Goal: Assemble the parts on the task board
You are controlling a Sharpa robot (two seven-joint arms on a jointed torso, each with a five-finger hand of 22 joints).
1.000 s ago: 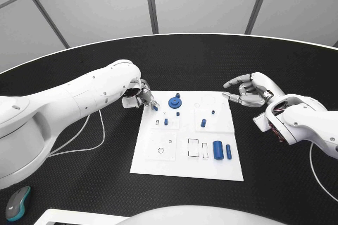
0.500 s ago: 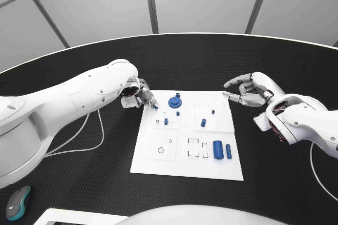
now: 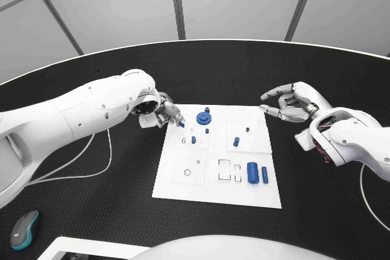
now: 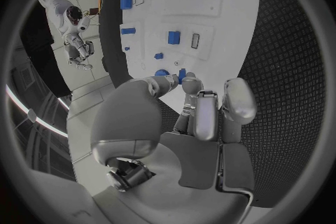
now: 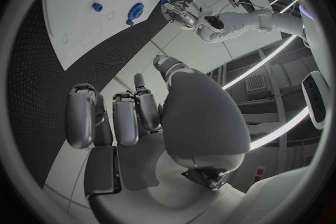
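Observation:
The white task board (image 3: pixel 213 188) lies in the middle of the black table. On it are a round blue part (image 3: pixel 203 119), several small blue pegs (image 3: pixel 193 140) (image 3: pixel 235 141) and two blue cylinders (image 3: pixel 253 172) side by side. My left hand (image 3: pixel 163 113) hovers at the board's far left corner and pinches a small blue part (image 3: pixel 180 123) between thumb and finger. The left wrist view shows that part (image 4: pixel 182 75) at the fingertips, just beside the round part (image 4: pixel 162 73). My right hand (image 3: pixel 288 105) hangs off the board's far right corner with bent fingers that hold nothing.
A grey and teal mouse (image 3: pixel 24 230) lies at the near left of the table. A white cable (image 3: pixel 96 164) runs under my left arm. A white frame (image 3: pixel 77 247) sits at the near edge.
My left arm has shifted a little while its hand stays at the board's far left corner with the small blue part. The right hand has not moved.

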